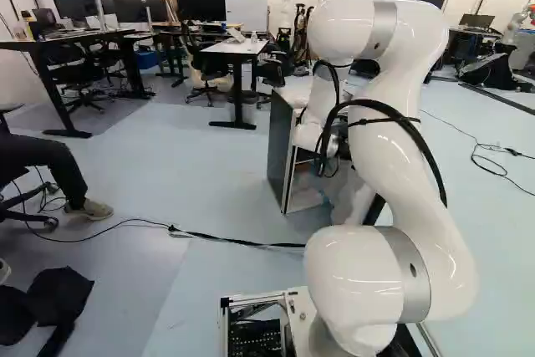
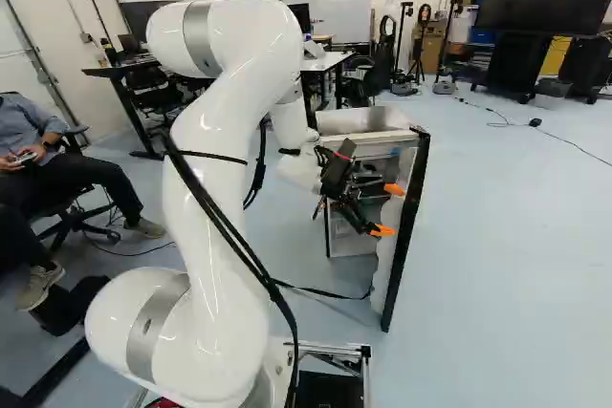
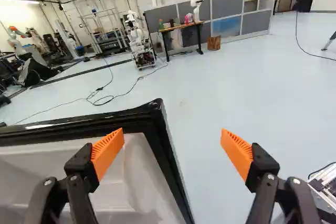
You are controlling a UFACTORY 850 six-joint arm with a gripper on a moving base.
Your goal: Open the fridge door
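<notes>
Black two-fingered gripper [image 3: 172,131]: fingers well apart, clamped on nothing, at the free edge of the white-lined, black-rimmed fridge door [image 2: 406,226].
Ribbed orange pads [image 3: 107,153]: one over the door's inner face, one out past its edge; contact hard to tell. Best set firmly against the inner side before pushing.
Door: ajar, edge toward the base; probably in need of a wider swing, pressed from within near the free edge for leverage.
White cabinet with grey side [image 1: 280,156]: beyond the door; likely to shift if shoved hard.
Curved white arm [image 2: 229,140]: best swept slowly along the door's arc, wrist clear of the rim.
</notes>
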